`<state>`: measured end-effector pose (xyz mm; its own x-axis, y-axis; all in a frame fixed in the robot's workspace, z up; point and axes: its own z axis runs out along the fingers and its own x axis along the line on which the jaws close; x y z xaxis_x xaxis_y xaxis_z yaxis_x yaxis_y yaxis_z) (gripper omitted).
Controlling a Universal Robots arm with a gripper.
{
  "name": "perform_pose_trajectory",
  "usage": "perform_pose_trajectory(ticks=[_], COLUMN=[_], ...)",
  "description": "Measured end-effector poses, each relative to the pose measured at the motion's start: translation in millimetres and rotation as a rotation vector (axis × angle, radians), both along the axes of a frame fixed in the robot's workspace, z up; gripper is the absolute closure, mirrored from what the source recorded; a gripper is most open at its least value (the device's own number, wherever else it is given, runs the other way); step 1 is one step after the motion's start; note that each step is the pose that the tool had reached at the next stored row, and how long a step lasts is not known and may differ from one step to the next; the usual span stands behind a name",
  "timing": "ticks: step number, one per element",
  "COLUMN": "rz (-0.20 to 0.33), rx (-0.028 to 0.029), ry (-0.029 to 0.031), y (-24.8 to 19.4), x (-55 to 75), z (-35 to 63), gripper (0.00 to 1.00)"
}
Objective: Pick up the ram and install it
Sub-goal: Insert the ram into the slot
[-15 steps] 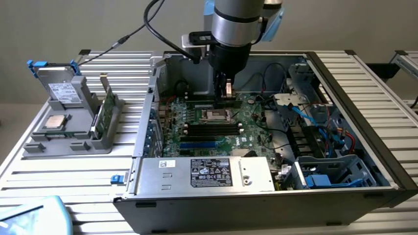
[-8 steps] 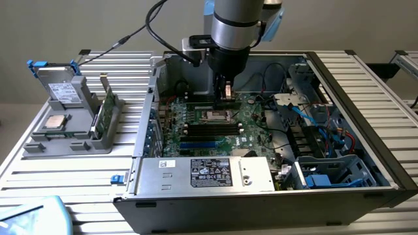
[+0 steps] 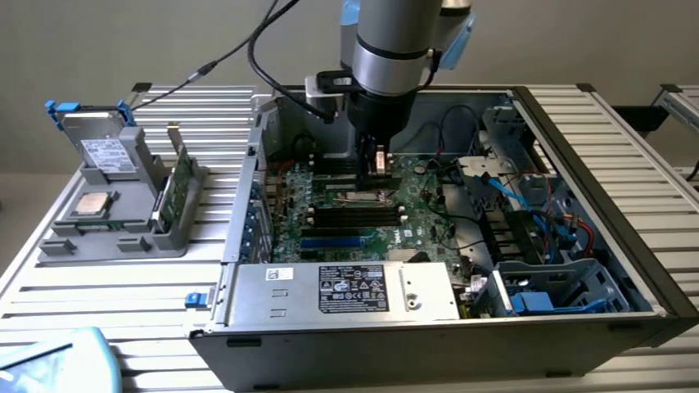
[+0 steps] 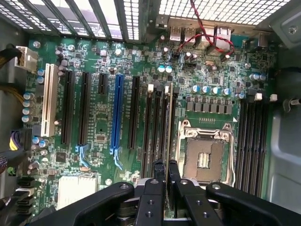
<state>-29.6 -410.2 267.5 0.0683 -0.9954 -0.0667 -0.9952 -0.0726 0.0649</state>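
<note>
My gripper [image 3: 378,168] hangs inside the open computer case, low over the green motherboard [image 3: 361,221]. In the wrist view the gripper [image 4: 165,165] is shut on the ram [image 4: 168,117]. The ram is a thin stick seen edge-on, running lengthwise between the two black fingers [image 4: 157,174]. It lies in line with the long black memory slots [image 4: 151,127] beside the processor socket [image 4: 204,155]. I cannot tell whether it touches a slot. In the exterior view a small part of the ram [image 3: 379,160] shows below the fingers.
A grey holder [image 3: 104,237] at the exterior view's left carries a silver drive [image 3: 104,151], a square processor chip [image 3: 90,205] and another upright green stick [image 3: 175,180]. Case walls, cables [image 3: 525,213] and a power supply [image 3: 344,291] surround the board. More black slots [image 4: 251,136] lie beyond the socket.
</note>
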Motion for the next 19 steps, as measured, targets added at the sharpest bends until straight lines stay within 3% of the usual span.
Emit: perform_pose_trajectory(ticks=[19], rz=[-0.026], rx=[0.0000], ry=[0.0000], y=[-1.4], x=[0.1], z=[-31.5], gripper=[0.86])
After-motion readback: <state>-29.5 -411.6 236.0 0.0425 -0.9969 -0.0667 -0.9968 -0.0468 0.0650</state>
